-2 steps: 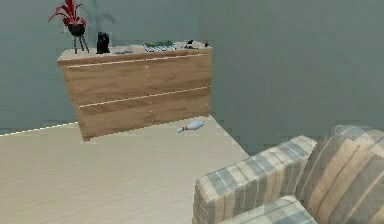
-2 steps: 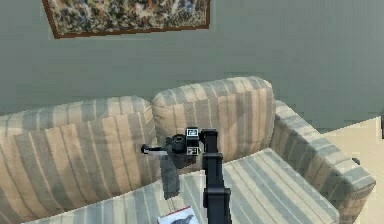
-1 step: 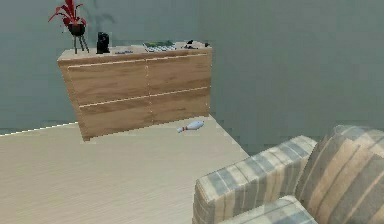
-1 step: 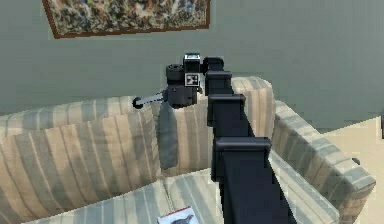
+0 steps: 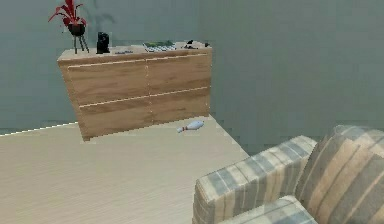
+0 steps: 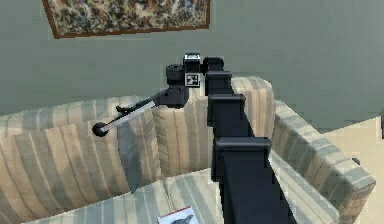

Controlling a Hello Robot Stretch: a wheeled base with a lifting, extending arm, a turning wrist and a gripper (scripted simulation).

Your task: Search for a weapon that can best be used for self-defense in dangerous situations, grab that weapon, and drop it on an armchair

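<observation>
In the arm side view the dark arm (image 6: 240, 150) rises from the bottom edge over the seat of a striped sofa (image 6: 60, 160). A flat pale thing (image 6: 178, 216) lies on the cushion just left of the arm. At the arm's far end the gripper (image 6: 108, 123) reaches left, and its thin fingers (image 6: 135, 112) slant down in front of the backrest. I cannot tell whether they grasp anything. A framed picture (image 6: 125, 15) hangs on the wall above. In the forward view the sofa sits at the lower right, with bare floor (image 5: 100, 170) beyond it. A small pale elongated thing (image 5: 190, 126) lies on the floor at the foot of a wooden dresser (image 5: 140, 90). Whether it is the weapon cannot be made out. On the dresser stand a red-leaved plant (image 5: 72, 18), a dark object (image 5: 103, 42) and some low clutter.
</observation>
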